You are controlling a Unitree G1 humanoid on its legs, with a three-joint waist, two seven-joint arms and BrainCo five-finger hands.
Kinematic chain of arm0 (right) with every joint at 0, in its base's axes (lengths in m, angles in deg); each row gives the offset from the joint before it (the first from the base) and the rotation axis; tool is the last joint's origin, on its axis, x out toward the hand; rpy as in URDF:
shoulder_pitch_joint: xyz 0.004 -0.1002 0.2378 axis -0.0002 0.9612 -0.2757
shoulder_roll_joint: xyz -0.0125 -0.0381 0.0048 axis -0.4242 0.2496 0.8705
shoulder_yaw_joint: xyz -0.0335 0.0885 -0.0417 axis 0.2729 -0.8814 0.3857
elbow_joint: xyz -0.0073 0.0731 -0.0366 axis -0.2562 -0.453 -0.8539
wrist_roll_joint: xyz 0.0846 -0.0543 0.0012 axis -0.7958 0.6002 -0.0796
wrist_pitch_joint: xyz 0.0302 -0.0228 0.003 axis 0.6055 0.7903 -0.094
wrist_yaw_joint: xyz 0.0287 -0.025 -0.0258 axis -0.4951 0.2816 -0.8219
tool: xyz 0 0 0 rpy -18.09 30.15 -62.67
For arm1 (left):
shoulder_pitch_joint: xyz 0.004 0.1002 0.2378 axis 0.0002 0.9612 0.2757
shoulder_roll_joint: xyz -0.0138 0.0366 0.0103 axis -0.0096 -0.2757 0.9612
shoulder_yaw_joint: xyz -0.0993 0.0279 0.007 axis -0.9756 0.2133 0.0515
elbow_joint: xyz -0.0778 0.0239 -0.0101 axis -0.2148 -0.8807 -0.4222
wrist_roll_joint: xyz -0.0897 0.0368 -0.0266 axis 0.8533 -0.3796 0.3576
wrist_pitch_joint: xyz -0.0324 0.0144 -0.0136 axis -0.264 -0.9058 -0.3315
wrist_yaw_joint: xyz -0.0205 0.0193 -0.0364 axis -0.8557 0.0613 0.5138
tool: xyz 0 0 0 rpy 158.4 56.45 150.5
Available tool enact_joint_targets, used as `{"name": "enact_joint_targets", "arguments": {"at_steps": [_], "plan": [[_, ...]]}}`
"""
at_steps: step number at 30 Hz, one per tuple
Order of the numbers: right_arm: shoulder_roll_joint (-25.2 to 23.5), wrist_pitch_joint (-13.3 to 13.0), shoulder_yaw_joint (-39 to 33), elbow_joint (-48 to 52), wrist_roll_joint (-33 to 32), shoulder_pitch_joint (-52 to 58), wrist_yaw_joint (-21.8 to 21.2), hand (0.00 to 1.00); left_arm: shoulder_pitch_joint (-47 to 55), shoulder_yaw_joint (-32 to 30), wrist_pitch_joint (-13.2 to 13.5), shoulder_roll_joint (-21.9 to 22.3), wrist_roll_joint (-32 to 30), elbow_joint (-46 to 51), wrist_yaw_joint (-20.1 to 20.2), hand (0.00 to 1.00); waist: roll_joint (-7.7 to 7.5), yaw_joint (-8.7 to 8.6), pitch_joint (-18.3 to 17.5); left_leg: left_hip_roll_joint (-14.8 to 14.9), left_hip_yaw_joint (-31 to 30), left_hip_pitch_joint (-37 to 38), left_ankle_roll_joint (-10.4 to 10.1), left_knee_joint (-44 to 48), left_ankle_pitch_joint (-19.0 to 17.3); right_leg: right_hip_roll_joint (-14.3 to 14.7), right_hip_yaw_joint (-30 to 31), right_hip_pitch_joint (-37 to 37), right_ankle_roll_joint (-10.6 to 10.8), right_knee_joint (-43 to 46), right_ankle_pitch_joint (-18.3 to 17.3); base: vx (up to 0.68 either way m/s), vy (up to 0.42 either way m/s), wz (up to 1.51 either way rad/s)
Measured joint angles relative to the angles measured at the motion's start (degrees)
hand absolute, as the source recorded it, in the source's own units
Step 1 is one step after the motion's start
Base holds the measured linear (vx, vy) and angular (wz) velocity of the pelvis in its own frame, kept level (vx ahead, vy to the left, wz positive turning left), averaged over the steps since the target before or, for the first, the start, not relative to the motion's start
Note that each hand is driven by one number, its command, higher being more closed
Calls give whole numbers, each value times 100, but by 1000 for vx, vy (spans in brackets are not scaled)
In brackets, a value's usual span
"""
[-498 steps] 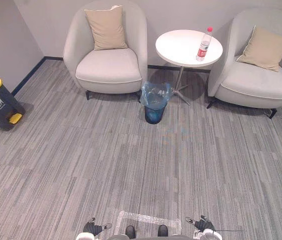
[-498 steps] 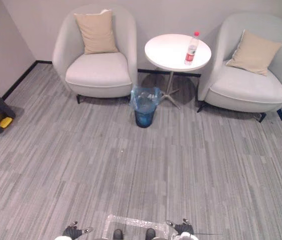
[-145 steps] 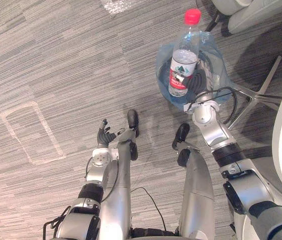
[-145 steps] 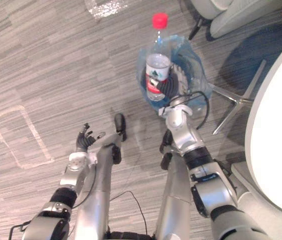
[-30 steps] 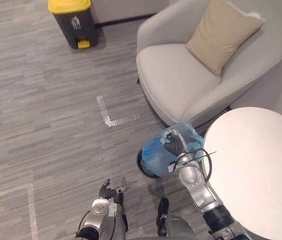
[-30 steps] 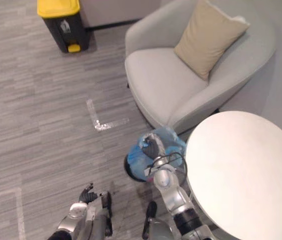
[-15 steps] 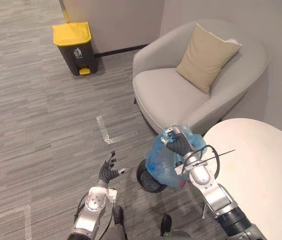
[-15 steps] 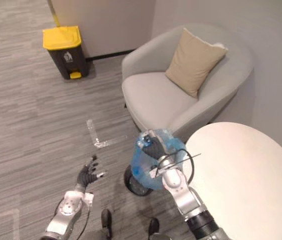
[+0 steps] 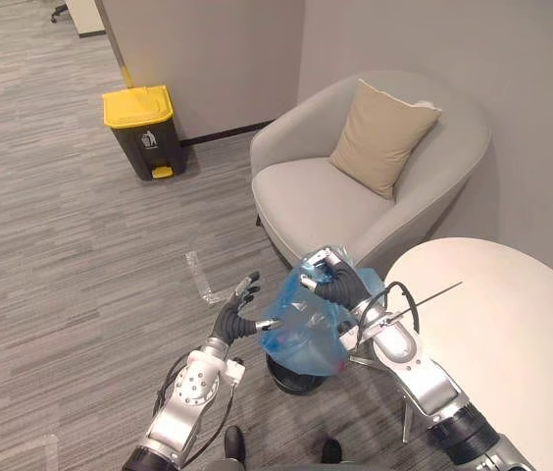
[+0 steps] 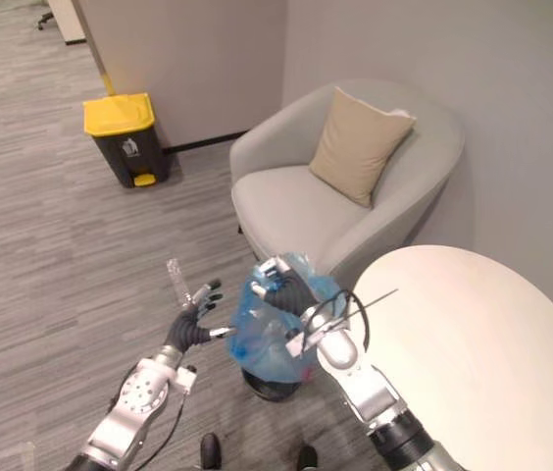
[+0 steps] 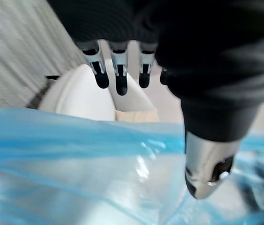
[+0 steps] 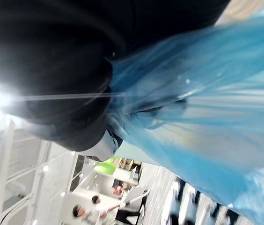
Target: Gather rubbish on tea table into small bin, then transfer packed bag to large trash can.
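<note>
Above small bin (image 9: 288, 379), bag (image 9: 301, 334) is clamped by right hand (image 9: 338, 287); left hand (image 9: 234, 319) held open alongside. Drop could be caused by thin film slipping.

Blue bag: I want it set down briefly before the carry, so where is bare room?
The round table top is bare. The floor between the yellow-lidded can and the armchair lies open. Crowded: over the small bin, where the right hand grips the blue bag and the open left hand hovers beside it.
</note>
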Motion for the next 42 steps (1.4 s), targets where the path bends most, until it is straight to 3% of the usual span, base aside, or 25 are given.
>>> {"name": "enact_joint_targets", "arguments": {"at_steps": [13, 18, 24, 25, 42], "plan": [[-83, -4, 679, 217, -722, -529, -266, 100, -453, 580, 45, -177, -898, 2, 66, 0, -14, -39, -179, 0, 66, 61, 0, -2, 4, 3, 91, 4, -8, 6, 20, 5, 5, -3], [-438, -3, 767, 217, -953, -570, -325, 100, -670, 655, 118, -119, -1329, -56, -143, 0, -19, -50, -185, 2, 66, 62, 5, -4, 15, 4, 101, -2, 1, 10, -4, 0, 0, 0], [-595, 74, 955, 216, -1111, -570, -338, 100, -674, 736, 138, 146, -1399, -459, -227, 0, -60, -49, -240, 22, 53, 54, -3, -4, 10, 3, 103, -5, -7, -22, -15, 0, 0, 0], [-596, 108, 983, 216, -1112, -570, -337, 100, -674, 788, 135, 175, -1425, -557, -241, 100, -64, -49, -242, 27, 52, 51, -8, -4, 6, 4, 104, -5, -5, -30, -14, 0, 0, 0], [-712, 136, 1073, 153, -1086, -558, -351, 100, -685, 824, 53, 525, -1303, -1192, -355, 100, -91, -89, -259, 80, 41, -30, -24, -3, 12, 83, 125, -6, -31, -199, 152, 2, 0, 0]]}}
